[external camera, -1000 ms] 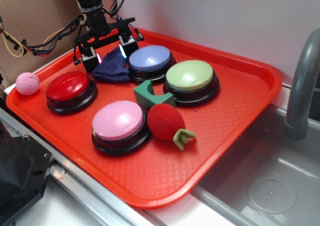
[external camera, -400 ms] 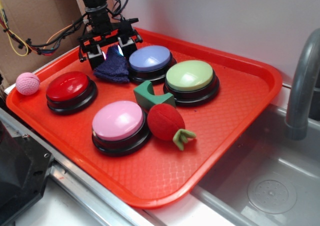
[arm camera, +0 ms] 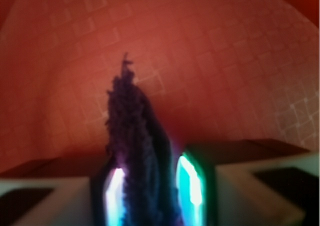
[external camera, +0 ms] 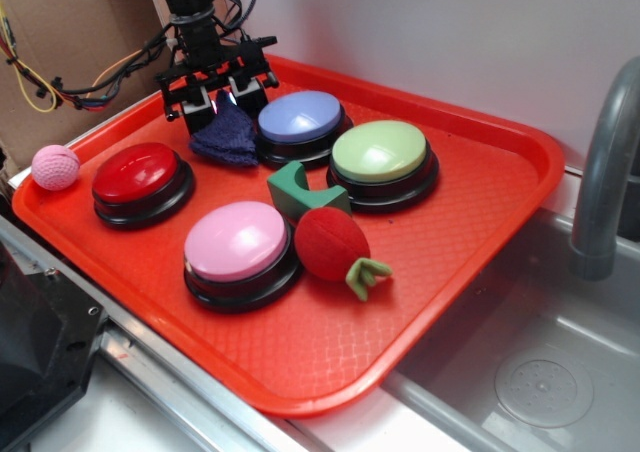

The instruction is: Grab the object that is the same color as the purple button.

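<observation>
Purple knitted cloth (external camera: 226,135) sits at the upper left of the frame on the red tray (external camera: 480,212), just beside the purple button (external camera: 299,117). The gripper (external camera: 222,100) pinches its top edge, fingers (arm camera: 189,186) closed tight against it.

The wrist view was soft and out of focus throughout; the tray (arm camera: 225,51) showed only as a smeared red grid, and its rim was cut off at the top corners. The purple cloth (arm camera: 135,151) ran out of the bottom edge, so its lower part could not be seen, and the hand (arm camera: 152,196) was cropped there too, with only its glowing pads (arm camera: 192,183) and blurred finger blocks visible. In the exterior view the arm was cut off at the top edge, the cloth's upper tip was hidden under the hand (external camera: 222,100), the faucet (external camera: 605,172) was cropped at the right, and the sink (external camera: 520,372) ran off the bottom.
</observation>
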### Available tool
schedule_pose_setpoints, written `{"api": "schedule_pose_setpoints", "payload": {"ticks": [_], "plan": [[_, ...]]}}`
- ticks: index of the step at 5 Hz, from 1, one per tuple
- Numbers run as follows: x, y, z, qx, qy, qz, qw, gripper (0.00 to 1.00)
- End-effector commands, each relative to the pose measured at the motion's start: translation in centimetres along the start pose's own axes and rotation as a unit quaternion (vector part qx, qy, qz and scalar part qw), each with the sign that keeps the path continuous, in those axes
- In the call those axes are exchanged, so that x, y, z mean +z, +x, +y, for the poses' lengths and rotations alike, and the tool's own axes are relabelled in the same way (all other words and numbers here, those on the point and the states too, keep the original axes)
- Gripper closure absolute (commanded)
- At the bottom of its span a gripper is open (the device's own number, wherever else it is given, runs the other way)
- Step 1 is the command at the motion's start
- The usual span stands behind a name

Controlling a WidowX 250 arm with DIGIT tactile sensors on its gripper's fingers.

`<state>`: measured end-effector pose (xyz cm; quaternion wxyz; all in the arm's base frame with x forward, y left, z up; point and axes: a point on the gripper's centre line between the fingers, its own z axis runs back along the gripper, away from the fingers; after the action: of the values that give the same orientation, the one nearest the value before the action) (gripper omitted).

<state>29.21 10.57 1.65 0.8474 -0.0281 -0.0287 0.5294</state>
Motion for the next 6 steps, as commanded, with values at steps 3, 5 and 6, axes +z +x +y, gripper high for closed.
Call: {"api": "schedule_pose_setpoints", "payload": {"ticks": [3,5,6], "plan": [[7.4,1.2,1.1,-0.174,0.029,-0.016,0.984,1.00],[14.7,0.4,0.9,-0.364,0.034,0.017,0.931,1.00],[17.5,-0.5,0.5,-0.445,0.042,0.018,0.894,1.00]]}}
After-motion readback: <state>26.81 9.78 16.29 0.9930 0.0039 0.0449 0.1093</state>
